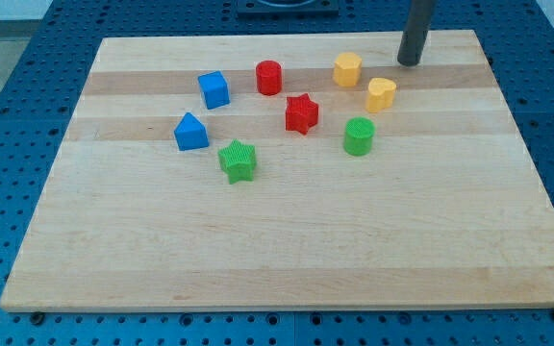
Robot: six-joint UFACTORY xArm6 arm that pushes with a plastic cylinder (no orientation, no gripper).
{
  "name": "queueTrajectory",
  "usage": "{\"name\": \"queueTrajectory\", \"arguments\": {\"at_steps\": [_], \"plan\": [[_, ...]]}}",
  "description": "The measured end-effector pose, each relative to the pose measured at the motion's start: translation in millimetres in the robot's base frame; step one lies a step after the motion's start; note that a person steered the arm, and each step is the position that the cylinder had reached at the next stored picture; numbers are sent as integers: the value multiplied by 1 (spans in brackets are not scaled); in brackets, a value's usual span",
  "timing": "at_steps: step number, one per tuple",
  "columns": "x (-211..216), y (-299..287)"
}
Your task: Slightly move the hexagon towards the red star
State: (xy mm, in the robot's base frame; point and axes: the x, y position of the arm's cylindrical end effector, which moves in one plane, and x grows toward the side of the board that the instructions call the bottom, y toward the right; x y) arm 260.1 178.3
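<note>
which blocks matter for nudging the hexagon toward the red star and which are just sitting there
In the job: yellow hexagon, red star, my tip at the hexagon's right.

Lying about: yellow heart, green cylinder, red cylinder, blue cube, blue wedge, green star.

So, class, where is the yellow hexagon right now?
The yellow hexagon sits near the view's top, right of centre, between the red cylinder and my tip, just above the yellow heart.
</note>
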Motion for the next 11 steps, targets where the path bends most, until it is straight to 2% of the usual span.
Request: {"name": "queueTrajectory", "arguments": {"at_steps": [4,7,11], "plan": [[6,-36],[-9,-69],[1,-82]]}}
